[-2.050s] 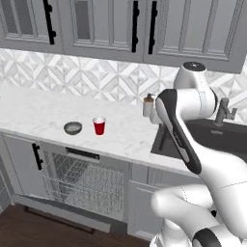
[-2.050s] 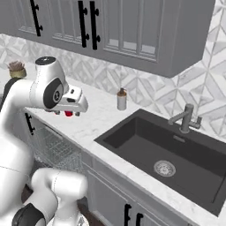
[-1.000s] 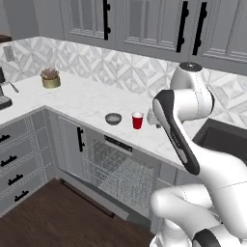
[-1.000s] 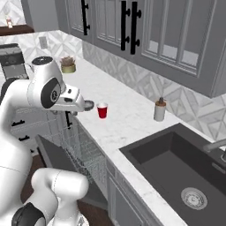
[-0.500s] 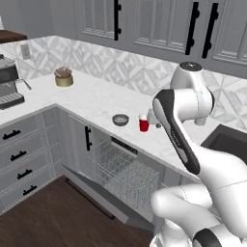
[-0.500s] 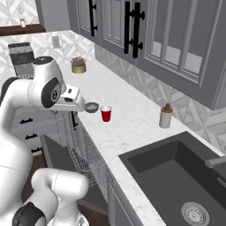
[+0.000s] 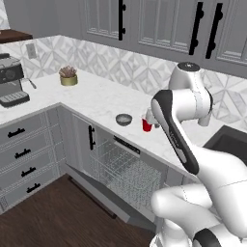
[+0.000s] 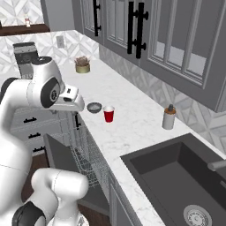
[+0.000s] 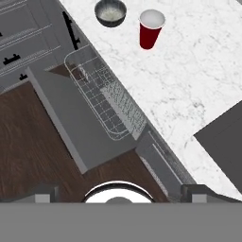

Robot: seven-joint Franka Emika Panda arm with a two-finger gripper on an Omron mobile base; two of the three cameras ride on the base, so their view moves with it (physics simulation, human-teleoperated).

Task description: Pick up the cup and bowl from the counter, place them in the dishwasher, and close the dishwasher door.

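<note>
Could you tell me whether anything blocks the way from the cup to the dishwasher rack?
Nothing visible does. The cup stands by the bowl near the counter edge, above the rack; the door hangs open.

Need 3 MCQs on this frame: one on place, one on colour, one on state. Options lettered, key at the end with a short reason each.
1. Where does the bowl sit?
A. on the counter beside the cup
B. in the dishwasher rack
C. in the sink

2. What colour is the cup's outside?
A. blue
B. red
C. yellow

3. How is the dishwasher door?
A. shut flush with the cabinets
B. taken off
C. dropped open, with the wire rack exposed

Key: 1 A, the hand view shows the bowl and cup side by side, apart, on the white marble. 2 B, its wall is red with a white rim and inside. 3 C, the grey panel hangs down toward the floor in the left base view and the rack shows behind it.
</note>
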